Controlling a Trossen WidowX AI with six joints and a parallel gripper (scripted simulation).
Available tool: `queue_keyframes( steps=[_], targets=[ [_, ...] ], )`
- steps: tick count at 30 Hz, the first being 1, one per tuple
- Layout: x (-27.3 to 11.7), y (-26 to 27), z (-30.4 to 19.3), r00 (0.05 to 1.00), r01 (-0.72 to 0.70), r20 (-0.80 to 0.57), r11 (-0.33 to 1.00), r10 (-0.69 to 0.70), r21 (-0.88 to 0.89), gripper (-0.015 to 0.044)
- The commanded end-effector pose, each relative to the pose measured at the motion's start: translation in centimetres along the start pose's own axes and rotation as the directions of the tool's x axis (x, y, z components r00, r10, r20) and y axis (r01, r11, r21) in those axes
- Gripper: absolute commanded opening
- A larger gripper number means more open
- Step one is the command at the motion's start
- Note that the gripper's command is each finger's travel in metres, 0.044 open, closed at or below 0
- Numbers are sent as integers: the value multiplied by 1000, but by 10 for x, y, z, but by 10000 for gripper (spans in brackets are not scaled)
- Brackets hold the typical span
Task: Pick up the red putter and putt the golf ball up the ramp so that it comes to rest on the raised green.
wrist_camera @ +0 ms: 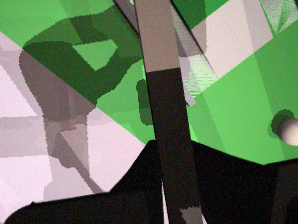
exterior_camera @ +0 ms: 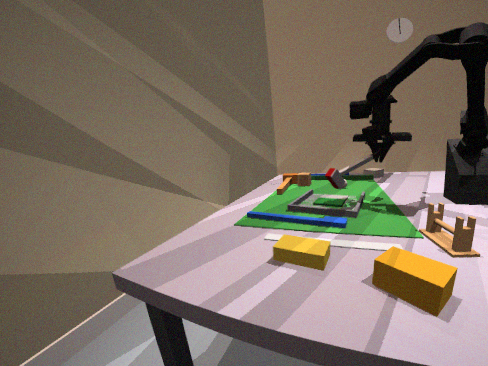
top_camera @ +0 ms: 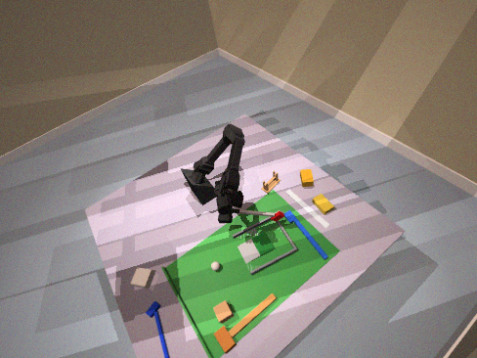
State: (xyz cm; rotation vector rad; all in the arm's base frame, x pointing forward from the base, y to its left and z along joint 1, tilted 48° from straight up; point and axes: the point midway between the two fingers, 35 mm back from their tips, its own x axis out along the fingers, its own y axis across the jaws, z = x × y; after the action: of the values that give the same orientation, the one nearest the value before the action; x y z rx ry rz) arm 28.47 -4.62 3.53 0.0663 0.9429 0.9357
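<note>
The red putter (top_camera: 278, 216) (exterior_camera: 360, 164) (wrist_camera: 159, 37) is held by its dark grip, its shaft slanting down to the red head, which hangs above the mat over the far side of the grey-walled enclosure. My gripper (exterior_camera: 379, 158) (wrist_camera: 165, 144) is shut on the putter and is high above the mat's edge. The white golf ball (top_camera: 215, 266) (wrist_camera: 288, 132) rests on the green mat, off the open side of the enclosure. The pale ramp (top_camera: 248, 252) (wrist_camera: 237, 40) leads up to the raised green (top_camera: 264, 245) (exterior_camera: 330, 201), inside the grey walls (top_camera: 274, 261) (exterior_camera: 325, 210).
A blue putter (top_camera: 310, 239) (exterior_camera: 300, 218) lies beyond the enclosure; another blue putter (top_camera: 159, 325) lies off the mat. An orange mallet (top_camera: 254, 313) and orange block (top_camera: 223, 311) are on the mat. Yellow blocks (top_camera: 323, 203) (exterior_camera: 415, 280) and a wooden stand (top_camera: 271, 183) (exterior_camera: 450, 232) stand outside it.
</note>
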Motion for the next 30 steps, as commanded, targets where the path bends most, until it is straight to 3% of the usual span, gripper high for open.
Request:
queue_keyframes(
  steps=[1, 14, 30],
  targets=[
    [-8, -22, -23, 1000, 24, -11, 992, -22, 128, 0],
    [-19, -58, -105, 998, 48, -52, 876, -27, 480, 0],
    [-18, -75, -204, 998, 49, -65, 569, 8, 821, 0]
  ],
)
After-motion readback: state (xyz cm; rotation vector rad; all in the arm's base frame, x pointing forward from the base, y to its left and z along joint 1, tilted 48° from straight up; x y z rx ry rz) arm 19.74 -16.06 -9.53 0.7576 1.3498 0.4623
